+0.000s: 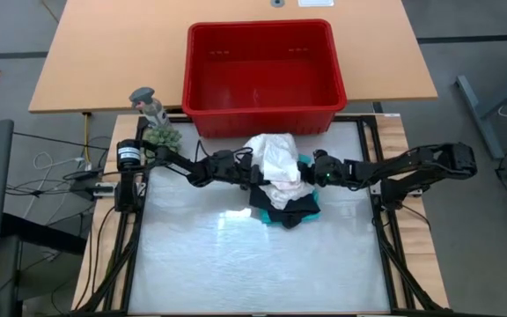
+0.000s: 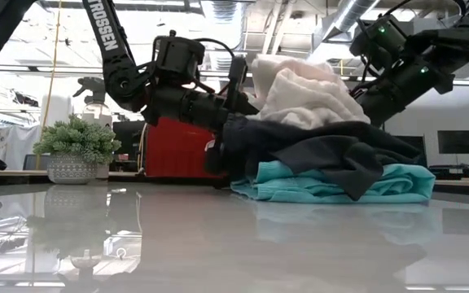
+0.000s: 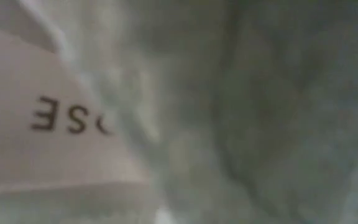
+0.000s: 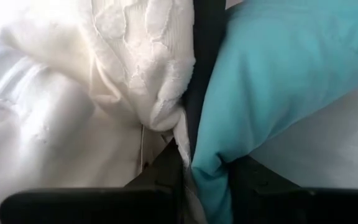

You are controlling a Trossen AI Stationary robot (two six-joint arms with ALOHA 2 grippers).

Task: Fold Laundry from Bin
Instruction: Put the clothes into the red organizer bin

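The laundry is one heap in the middle of the table. A white lacy garment [image 1: 275,158] [image 2: 308,94] tops it, a black one [image 2: 324,150] lies under that, and a teal one [image 2: 332,183] rests on the table at the bottom. My left gripper [image 1: 255,172] [image 2: 243,94] is thrust into the heap's left end, and white cloth [image 3: 229,93] with a printed label fills its wrist view. My right gripper [image 1: 309,172] [image 4: 207,186] is shut on the heap's right end. The red bin [image 1: 262,119] stands behind the heap. My right gripper pinches several layers between its two fingers [image 4: 166,180]: a fold of the teal garment [image 4: 210,155], with a black edge [image 4: 191,134] and white cloth [image 4: 166,115] beside it. It comes from the table's right side, slanting down. The heap's underside still lies on the table.
A small potted plant [image 1: 161,136] [image 2: 76,146] and a grey object [image 1: 148,101] stand at the far left, beside the left arm. The glossy table top [image 1: 236,255] stretches from the heap toward the near edge. The bin's front wall [image 2: 173,150] is close behind the heap.
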